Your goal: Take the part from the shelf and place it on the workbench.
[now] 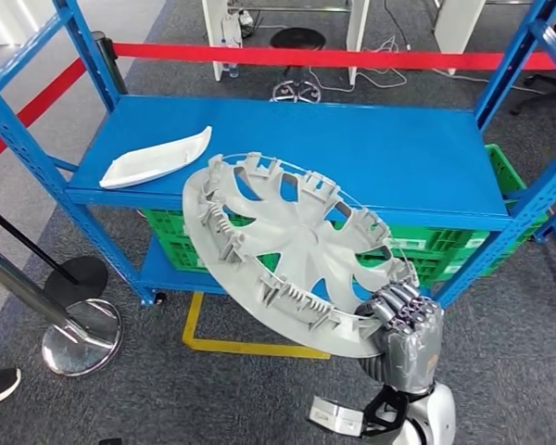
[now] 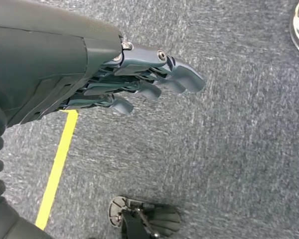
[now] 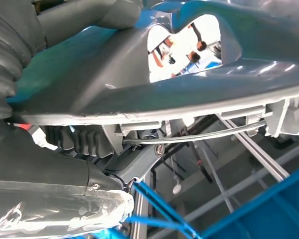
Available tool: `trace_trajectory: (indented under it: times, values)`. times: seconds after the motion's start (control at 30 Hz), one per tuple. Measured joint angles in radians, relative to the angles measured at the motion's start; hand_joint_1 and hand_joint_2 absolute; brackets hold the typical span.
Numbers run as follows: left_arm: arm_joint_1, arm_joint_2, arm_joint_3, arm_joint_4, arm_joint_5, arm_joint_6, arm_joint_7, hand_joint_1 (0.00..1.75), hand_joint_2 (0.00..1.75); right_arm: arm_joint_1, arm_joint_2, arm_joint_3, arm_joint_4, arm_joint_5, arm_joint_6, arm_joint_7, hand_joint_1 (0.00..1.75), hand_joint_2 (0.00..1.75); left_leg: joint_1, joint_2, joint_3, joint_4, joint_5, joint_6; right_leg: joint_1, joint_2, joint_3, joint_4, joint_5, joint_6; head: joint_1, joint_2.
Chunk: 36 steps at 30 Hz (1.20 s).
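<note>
On the head view I see my right hand (image 1: 404,320) clamped on the near-right rim of the grey plastic spoked wheel cover (image 1: 289,246), held tilted before the blue metal shelf (image 1: 373,148). On the left wrist view, my left hand (image 2: 148,79) hangs empty, fingers apart, over grey carpet (image 2: 223,159). On the right wrist view, fingers (image 3: 84,139) grip the cover's rim.

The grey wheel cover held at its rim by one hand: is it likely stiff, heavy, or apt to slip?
The wheel cover probably stays stiff: it juts out flat from the right hand. Thin, open spokes suggest lightness. Held only at one edge, it may tilt or slip.

Blue shelf (image 1: 373,148), white curved panel (image 1: 157,158) lying near its left end
</note>
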Motion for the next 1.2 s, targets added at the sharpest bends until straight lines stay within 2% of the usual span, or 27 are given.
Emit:
trace_trajectory:
  times: [0.07,0.1,0.17,0.2,0.23,0.27,0.3,0.37,0.43,0.47,0.5,0.57,0.6,0.63,0.7,0.73,0.77,0.8,0.83,0.87,0.9,0.93,1.0,1.07,1.1,1.13,1.2]
  values:
    - [0.001,0.001,0.002,0.0,0.0,0.0,0.0,0.0,1.75,0.001,0.0,-0.004,-0.002,0.0,0.0,-0.001,1.75,1.75,0.003,0.0,-0.006,0.004,0.002,-0.013,0.0,-0.002,-0.017,-0.002,0.011,-0.017,0.0,0.0]
    - [0.002,0.001,0.002,0.0,0.0,0.0,0.0,0.0,1.75,0.0,0.0,-0.005,-0.002,0.0,0.0,-0.001,1.75,1.75,0.004,-0.001,-0.013,0.02,-0.021,-0.019,-0.001,-0.004,-0.025,-0.003,0.02,-0.027,-0.001,0.0]
    - [0.003,0.002,0.005,0.0,0.0,0.0,0.0,0.0,1.75,0.0,0.001,-0.008,-0.003,0.0,0.0,-0.001,1.75,1.75,0.009,-0.001,-0.038,0.102,-0.113,-0.03,-0.002,-0.008,-0.043,-0.004,0.041,-0.042,-0.004,0.0]
    - [0.003,0.001,0.006,0.0,0.0,0.0,0.001,0.0,1.75,0.0,0.001,-0.009,-0.003,0.0,0.0,-0.001,1.75,1.75,0.012,0.0,-0.052,0.166,-0.163,-0.034,0.0,-0.009,-0.054,-0.003,0.052,-0.045,-0.005,0.0]
    - [0.003,0.001,0.007,0.0,0.0,0.0,0.001,0.0,1.75,0.001,0.001,-0.01,-0.003,0.0,0.0,-0.001,1.75,1.75,0.015,0.0,-0.062,0.226,-0.193,-0.038,0.002,-0.009,-0.066,-0.002,0.063,-0.046,-0.005,0.0]
    - [0.002,0.0,0.008,0.0,-0.001,0.0,0.001,0.0,1.75,0.001,0.001,-0.011,-0.003,0.0,0.0,-0.001,1.75,1.75,0.017,0.0,-0.062,0.266,-0.201,-0.039,0.004,-0.009,-0.081,0.001,0.075,-0.046,-0.005,0.0]
    - [0.002,0.0,0.009,0.0,-0.001,0.0,0.001,0.0,1.75,0.001,0.001,-0.011,-0.003,0.0,0.0,-0.001,1.75,1.75,0.019,0.0,-0.048,0.276,-0.187,-0.04,0.005,-0.009,-0.098,0.005,0.085,-0.045,-0.005,0.0]
    - [0.001,0.0,0.01,0.0,-0.002,0.0,0.001,0.0,1.75,0.001,0.001,-0.012,-0.004,0.0,0.0,-0.005,1.75,1.75,0.019,-0.001,0.025,0.197,-0.134,-0.035,0.006,-0.008,-0.128,0.014,0.101,-0.041,-0.005,0.0]
    - [-0.001,0.0,0.01,0.0,-0.005,0.0,0.001,0.0,1.75,0.002,0.003,-0.015,-0.009,0.0,0.0,-0.011,1.75,1.75,0.017,-0.006,0.122,0.058,-0.123,-0.024,0.008,-0.006,-0.149,0.022,0.116,-0.032,-0.005,0.0]
    - [-0.003,0.001,0.011,0.0,-0.008,0.0,0.0,0.0,1.75,0.002,0.005,-0.017,-0.013,0.0,0.0,-0.014,1.75,1.75,0.014,-0.008,0.152,0.009,-0.129,-0.018,0.008,-0.006,-0.156,0.025,0.125,-0.027,-0.005,0.0]
    - [-0.003,0.001,0.012,0.0,-0.011,0.001,0.0,0.0,1.75,0.002,0.007,-0.019,-0.019,0.0,0.0,-0.015,1.75,1.75,0.011,-0.01,0.166,-0.019,-0.135,-0.011,0.007,-0.006,-0.161,0.025,0.134,-0.021,-0.004,0.0]
    - [-0.003,0.001,0.014,0.0,-0.016,0.001,0.0,0.0,1.75,0.003,0.009,-0.021,-0.03,0.002,0.0,-0.018,1.75,1.75,0.007,-0.005,0.156,-0.033,-0.122,0.001,0.003,-0.004,-0.171,0.026,0.146,-0.01,-0.005,0.0]
    - [-0.002,0.0,0.015,0.0,-0.017,0.0,0.0,0.0,1.75,0.003,0.009,-0.022,-0.035,0.002,0.0,-0.019,1.75,1.75,0.007,0.0,0.147,-0.036,-0.111,0.009,0.001,-0.003,-0.18,0.036,0.131,-0.006,-0.004,0.0]
    - [-0.002,0.0,0.016,0.0,-0.018,0.0,0.0,0.0,1.75,0.004,0.009,-0.023,-0.04,0.003,0.0,-0.019,1.75,1.75,0.007,0.005,0.135,-0.039,-0.098,0.017,0.0,-0.001,-0.192,0.064,0.096,-0.002,-0.002,0.0]
    - [-0.003,0.001,0.019,0.0,-0.02,-0.001,0.001,0.0,1.75,0.005,0.009,-0.024,-0.047,0.004,0.0,-0.02,1.75,1.75,0.007,0.014,0.109,-0.039,-0.075,0.027,-0.003,-0.001,-0.225,0.172,-0.006,0.005,0.002,0.0]
    - [-0.003,0.001,0.02,0.0,-0.023,-0.002,0.001,0.0,1.75,0.006,0.009,-0.025,-0.05,0.006,0.0,-0.02,1.75,1.75,0.006,0.019,0.094,-0.038,-0.063,0.029,-0.004,-0.001,-0.237,0.237,-0.043,0.008,0.003,0.0]
    - [-0.004,0.0,0.02,0.0,-0.027,-0.002,0.002,0.0,1.75,0.009,0.009,-0.027,-0.052,0.009,0.0,-0.02,1.75,1.75,0.005,0.024,0.077,-0.037,-0.052,0.029,-0.005,-0.001,-0.24,0.286,-0.055,0.012,0.003,0.0]
    - [-0.004,-0.002,0.02,0.0,-0.035,-0.003,0.003,0.0,1.75,0.013,0.01,-0.03,-0.057,0.011,0.0,-0.02,1.75,1.75,0.004,0.03,0.059,-0.034,-0.04,0.028,-0.005,-0.001,-0.231,0.311,-0.044,0.015,0.003,0.0]
    - [-0.005,-0.003,0.02,0.0,-0.044,-0.004,0.005,0.0,1.75,0.019,0.01,-0.034,-0.064,0.012,0.0,-0.02,1.75,1.75,0.005,0.035,0.041,-0.031,-0.029,0.026,-0.006,-0.003,-0.206,0.301,-0.016,0.018,0.003,0.0]
    - [-0.005,-0.005,0.019,0.0,-0.054,-0.005,0.006,0.0,1.75,0.028,0.01,-0.039,-0.073,0.011,0.0,-0.02,1.75,1.75,0.005,0.04,0.024,-0.026,-0.019,0.023,-0.008,-0.007,-0.166,0.261,0.013,0.02,0.003,0.0]
    - [-0.006,-0.006,0.018,0.0,-0.063,-0.006,0.007,0.0,1.75,0.037,0.011,-0.046,-0.085,0.009,0.0,-0.02,1.75,1.75,0.004,0.044,0.008,-0.019,-0.011,0.019,-0.008,-0.02,-0.11,0.193,0.027,0.021,0.004,0.0]
    - [-0.006,-0.007,0.018,0.0,-0.071,-0.007,0.007,0.0,1.75,0.044,0.012,-0.051,-0.097,0.006,0.0,-0.02,1.75,1.75,0.003,0.048,-0.004,-0.01,-0.004,0.015,-0.007,-0.033,-0.051,0.114,0.021,0.02,0.004,0.0]
    - [-0.008,-0.008,0.016,0.0,-0.086,-0.008,0.006,0.0,1.75,0.059,0.014,-0.061,-0.121,0.0,0.0,-0.019,1.75,1.75,0.001,0.059,-0.018,0.004,0.012,0.005,-0.002,-0.05,0.014,0.008,-0.007,0.011,0.004,0.0]
    - [-0.01,-0.008,0.014,0.0,-0.098,-0.009,0.004,0.0,1.75,0.076,0.016,-0.071,-0.142,-0.005,0.0,-0.02,1.75,1.75,0.006,0.069,-0.023,0.008,0.022,-0.006,0.0,-0.04,0.005,-0.007,-0.006,-0.006,0.004,0.0]
    - [-0.011,-0.008,0.013,0.0,-0.102,-0.01,0.003,0.0,1.75,0.084,0.016,-0.076,-0.15,-0.007,0.0,-0.02,1.75,1.75,0.008,0.062,-0.026,0.015,0.009,-0.013,0.0,-0.034,-0.002,-0.006,0.003,-0.014,0.004,0.0]
    - [-0.011,-0.008,0.012,0.0,-0.105,-0.01,0.002,0.0,1.75,0.089,0.016,-0.08,-0.157,-0.008,0.0,-0.02,1.75,1.75,0.011,0.049,-0.032,0.038,-0.024,-0.02,-0.001,-0.028,-0.012,-0.006,0.014,-0.024,0.002,0.0]
    - [-0.012,-0.009,0.01,0.0,-0.108,-0.011,0.002,0.0,1.75,0.097,0.019,-0.086,-0.167,-0.009,0.0,-0.019,1.75,1.75,0.013,0.019,-0.055,0.139,-0.129,-0.03,-0.001,-0.013,-0.035,-0.007,0.039,-0.037,0.0,0.0]
